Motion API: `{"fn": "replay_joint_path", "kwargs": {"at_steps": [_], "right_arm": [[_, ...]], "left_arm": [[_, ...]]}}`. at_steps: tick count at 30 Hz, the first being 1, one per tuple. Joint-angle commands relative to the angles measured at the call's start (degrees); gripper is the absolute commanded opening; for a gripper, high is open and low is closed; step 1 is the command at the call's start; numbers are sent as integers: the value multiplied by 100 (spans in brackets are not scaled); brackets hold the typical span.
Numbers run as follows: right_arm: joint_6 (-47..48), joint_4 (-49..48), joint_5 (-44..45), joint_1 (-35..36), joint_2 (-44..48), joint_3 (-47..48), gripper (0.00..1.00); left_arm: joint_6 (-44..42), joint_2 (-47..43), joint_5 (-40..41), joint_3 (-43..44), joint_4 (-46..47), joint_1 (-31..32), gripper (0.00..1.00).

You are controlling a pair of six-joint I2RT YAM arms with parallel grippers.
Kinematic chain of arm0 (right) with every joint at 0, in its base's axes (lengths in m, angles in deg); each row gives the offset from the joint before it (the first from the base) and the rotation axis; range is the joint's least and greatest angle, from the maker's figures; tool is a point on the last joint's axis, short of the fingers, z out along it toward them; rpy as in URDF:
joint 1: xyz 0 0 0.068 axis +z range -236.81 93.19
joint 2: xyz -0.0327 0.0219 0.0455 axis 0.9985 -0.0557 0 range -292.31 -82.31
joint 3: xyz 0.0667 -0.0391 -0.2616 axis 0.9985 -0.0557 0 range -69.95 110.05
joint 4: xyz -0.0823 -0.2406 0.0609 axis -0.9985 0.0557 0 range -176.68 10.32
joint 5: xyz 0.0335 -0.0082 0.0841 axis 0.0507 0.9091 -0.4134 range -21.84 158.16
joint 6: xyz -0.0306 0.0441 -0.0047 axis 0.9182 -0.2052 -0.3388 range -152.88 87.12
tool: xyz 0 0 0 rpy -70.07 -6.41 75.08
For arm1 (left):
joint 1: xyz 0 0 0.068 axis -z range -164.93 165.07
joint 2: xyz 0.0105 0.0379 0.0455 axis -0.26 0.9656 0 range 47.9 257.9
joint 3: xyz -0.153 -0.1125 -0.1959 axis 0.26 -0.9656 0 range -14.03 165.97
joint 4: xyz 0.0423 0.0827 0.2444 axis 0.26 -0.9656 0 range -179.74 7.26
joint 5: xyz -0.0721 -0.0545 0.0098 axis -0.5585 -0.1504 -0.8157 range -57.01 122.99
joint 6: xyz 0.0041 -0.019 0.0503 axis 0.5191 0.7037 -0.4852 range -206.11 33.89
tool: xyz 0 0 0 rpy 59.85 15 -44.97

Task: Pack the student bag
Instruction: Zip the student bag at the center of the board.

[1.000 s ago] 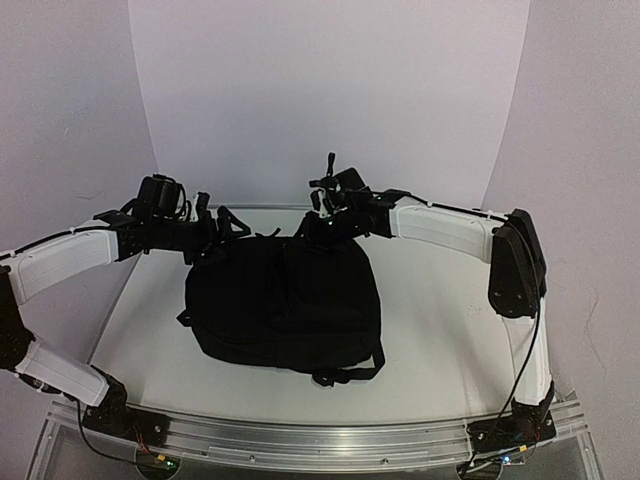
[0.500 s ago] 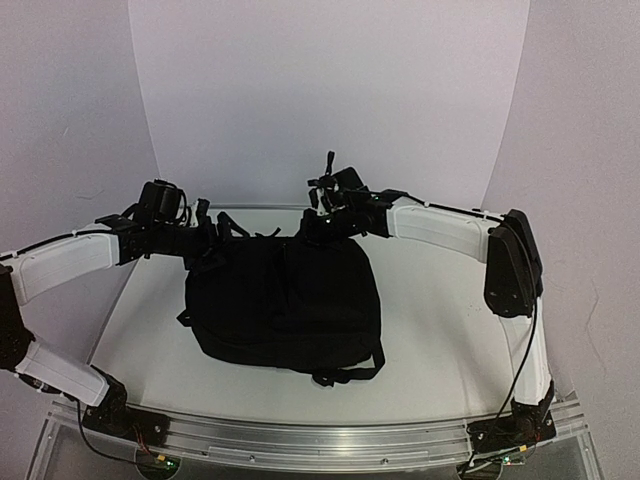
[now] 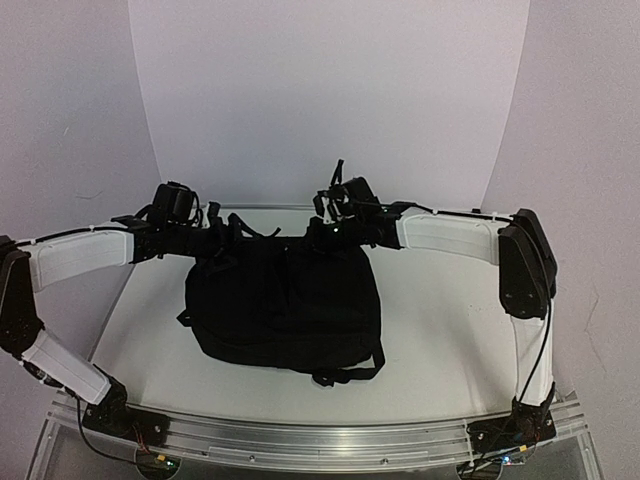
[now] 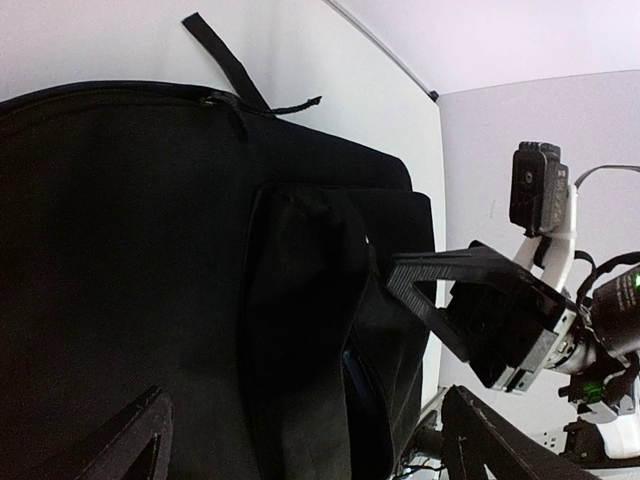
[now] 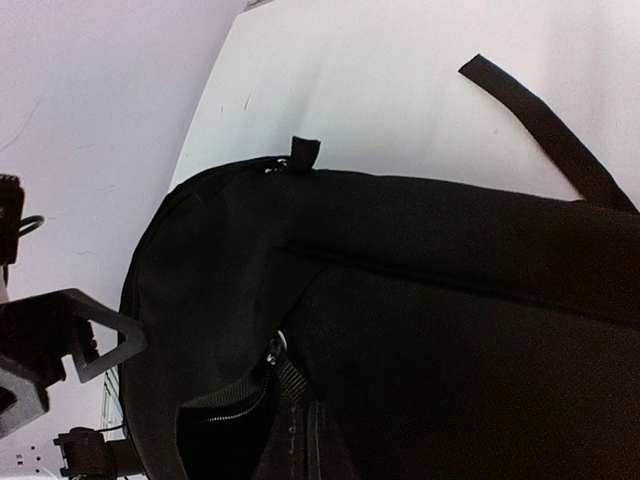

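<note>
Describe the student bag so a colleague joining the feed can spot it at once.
On the white table, between the two arms, lies the student bag: a large soft black backpack, flat. The left gripper and right gripper sit at its far edge. Unlike their hard parts, it is matte fabric, with a strap looping out at its near right corner.

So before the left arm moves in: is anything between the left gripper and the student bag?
Nothing visible does. The open left gripper is right at the student bag, only its black fabric ahead; the shut right gripper is at the bag's far edge too.
</note>
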Motion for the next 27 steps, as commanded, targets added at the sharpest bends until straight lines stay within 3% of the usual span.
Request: {"fn": "replay_joint_path", "kwargs": {"at_steps": [1, 9, 27], "right_arm": [[-99, -571, -291, 86, 665, -422, 0], [-157, -698, -353, 213, 907, -924, 0], [-187, -830, -360, 470, 899, -1035, 0]], "left_arm": [[-8, 573, -51, 766, 210, 273, 93], [-135, 1526, 67, 1699, -53, 467, 86], [-549, 2666, 639, 2993, -1080, 670, 21]]}}
